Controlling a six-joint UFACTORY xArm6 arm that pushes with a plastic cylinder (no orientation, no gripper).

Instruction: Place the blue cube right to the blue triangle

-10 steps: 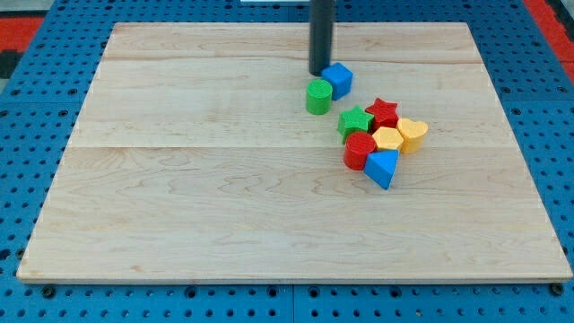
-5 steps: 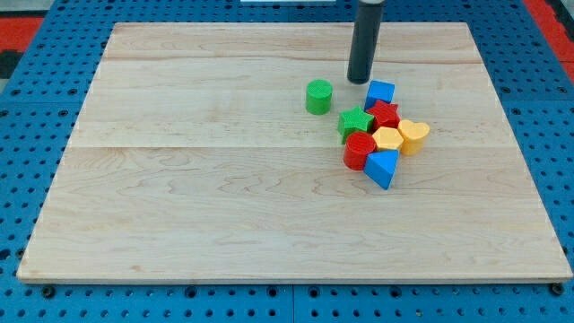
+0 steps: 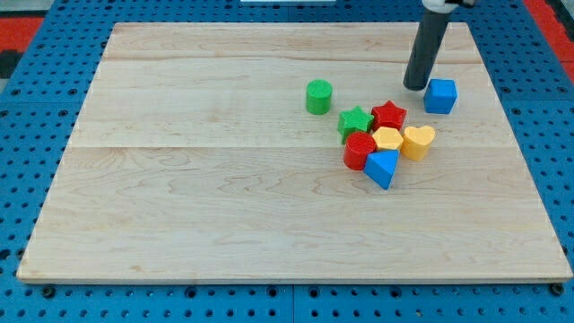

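Note:
The blue cube (image 3: 440, 95) sits on the wooden board near the view's upper right. My tip (image 3: 416, 86) stands just left of it, touching or nearly touching its left side. The blue triangle (image 3: 383, 168) lies lower and to the left, at the bottom of a cluster of blocks. The cube is up and to the right of that cluster, apart from it.
The cluster holds a green star (image 3: 356, 121), a red star (image 3: 388, 115), a red cylinder (image 3: 360, 150), a yellow hexagon (image 3: 387, 139) and a yellow heart (image 3: 418, 141). A green cylinder (image 3: 318, 96) stands alone to the left. The board's right edge (image 3: 513, 135) is near the cube.
My tip has swept to the right, pushing the blue cube from beside the green cylinder, past the red star, to the upper right. The yellow heart shifted slightly right.

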